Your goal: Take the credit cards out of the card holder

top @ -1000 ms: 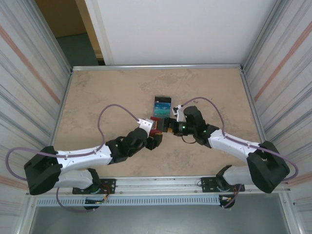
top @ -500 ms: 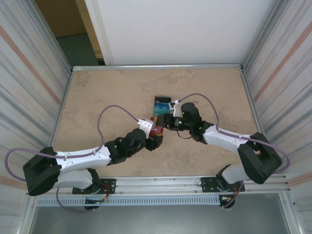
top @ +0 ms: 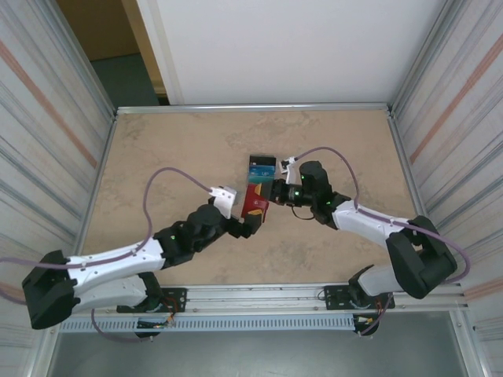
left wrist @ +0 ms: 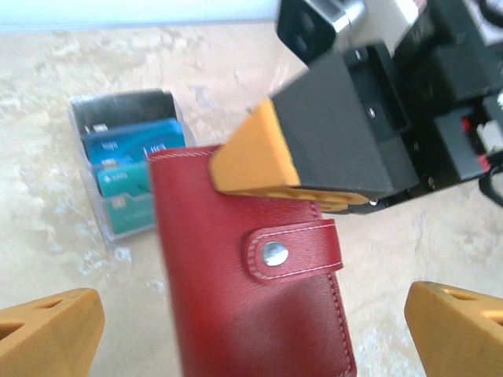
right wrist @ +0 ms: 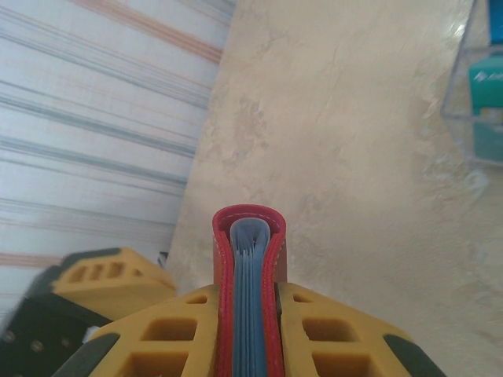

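Firmly, right fingers (right wrist: 330, 338) clamp one red card holder (left wrist: 259, 314); left fingers (left wrist: 47, 330) stand apart.

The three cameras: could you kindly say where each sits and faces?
Top external: overhead, behind the robot, looking down on the table; left gripper and right gripper show.
Left wrist: facing the red wallet between its own open fingers.
Right wrist: looking along the wallet edge its fingers clamp.
Shared: all see the wallet.
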`<state>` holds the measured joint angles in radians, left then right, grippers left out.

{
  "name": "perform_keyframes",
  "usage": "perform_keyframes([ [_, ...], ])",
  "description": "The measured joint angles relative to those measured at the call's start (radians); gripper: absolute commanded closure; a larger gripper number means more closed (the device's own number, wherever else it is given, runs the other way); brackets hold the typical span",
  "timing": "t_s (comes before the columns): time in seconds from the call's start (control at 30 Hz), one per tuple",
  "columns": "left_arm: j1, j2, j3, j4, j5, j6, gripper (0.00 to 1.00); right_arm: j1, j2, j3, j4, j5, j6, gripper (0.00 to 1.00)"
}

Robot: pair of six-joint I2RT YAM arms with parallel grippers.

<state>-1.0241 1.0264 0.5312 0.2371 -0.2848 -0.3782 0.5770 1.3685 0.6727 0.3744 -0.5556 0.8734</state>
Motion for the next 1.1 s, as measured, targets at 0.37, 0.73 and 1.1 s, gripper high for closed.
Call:
perform_keyframes([
  [0.37,0.336,-0.197,-0.069,-0.004,0.393,-0.046,0.05,-0.041,-0.158,0.083,-0.161,-0.068,-0.213,0.87],
  [0.73,0.359,-0.159,-0.069,0.059,0.799,0.008,0.11,-0.048,-0.16,0.174,-0.2,-0.278,-0.328,0.88],
  [1.1,0.359,-0.037,-0.068,0.234,0.988,-0.019,0.22,-0.026,-0.121,0.247,-0.201,-0.386,-0.367,0.89],
])
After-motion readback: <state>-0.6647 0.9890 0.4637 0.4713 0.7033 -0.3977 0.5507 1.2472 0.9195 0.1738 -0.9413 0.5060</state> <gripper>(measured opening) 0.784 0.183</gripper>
